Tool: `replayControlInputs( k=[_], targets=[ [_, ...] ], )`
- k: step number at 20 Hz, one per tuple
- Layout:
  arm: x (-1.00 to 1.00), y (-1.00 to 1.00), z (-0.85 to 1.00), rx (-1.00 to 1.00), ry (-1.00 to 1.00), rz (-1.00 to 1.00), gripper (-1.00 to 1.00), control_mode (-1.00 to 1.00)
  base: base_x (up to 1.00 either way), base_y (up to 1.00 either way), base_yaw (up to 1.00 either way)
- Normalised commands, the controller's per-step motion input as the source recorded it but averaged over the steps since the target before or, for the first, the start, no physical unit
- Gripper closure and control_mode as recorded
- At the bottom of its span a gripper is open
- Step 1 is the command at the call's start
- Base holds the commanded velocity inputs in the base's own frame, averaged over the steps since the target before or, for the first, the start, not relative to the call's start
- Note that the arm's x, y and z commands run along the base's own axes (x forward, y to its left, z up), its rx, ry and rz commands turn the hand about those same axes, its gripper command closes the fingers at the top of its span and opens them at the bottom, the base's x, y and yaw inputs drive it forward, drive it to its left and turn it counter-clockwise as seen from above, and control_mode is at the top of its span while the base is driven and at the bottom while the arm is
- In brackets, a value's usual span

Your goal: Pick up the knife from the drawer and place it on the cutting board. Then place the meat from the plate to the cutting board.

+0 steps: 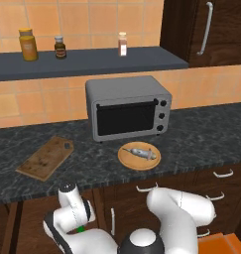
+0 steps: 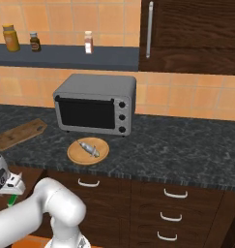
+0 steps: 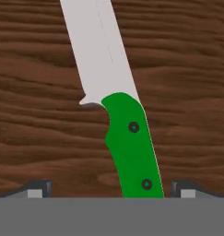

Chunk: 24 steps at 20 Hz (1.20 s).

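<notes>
— Where is the knife?

— Lying flat on the brown wood of the drawer floor, green handle toward the camera in the hand view, pale blade running away from it.

— And the end effector?

— Spread wide, gripping nothing. One fingertip stands on each side of the handle, both apart from it.

— What is up on the worktop?

— The cutting board lies bare at the left. The plate sits in front of the toaster oven, with the meat on it.
</notes>
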Motion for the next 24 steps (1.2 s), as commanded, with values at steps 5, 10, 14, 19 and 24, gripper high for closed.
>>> replayControlInputs(
  k=[5,10,14,19,24],
  targets=[
    [0.00,0.00,-0.41,0.00,0.03,0.00,-1.00,-1.00,0.00,0.00,0.00],
    [0.00,0.00,-0.37,0.00,0.01,0.00,-1.00,-1.00,0.00,0.00,0.00],
    [0.00,0.00,-0.22,0.00,0.00,0.00,1.00,-1.00,0.00,0.00,0.00],
    [0.00,0.00,-0.02,0.00,0.00,0.00,1.00,-1.00,0.00,0.00,0.00],
    [-0.04,0.00,-0.01,0.00,0.02,0.00,1.00,-1.00,0.00,0.00,0.00]
  ],
)
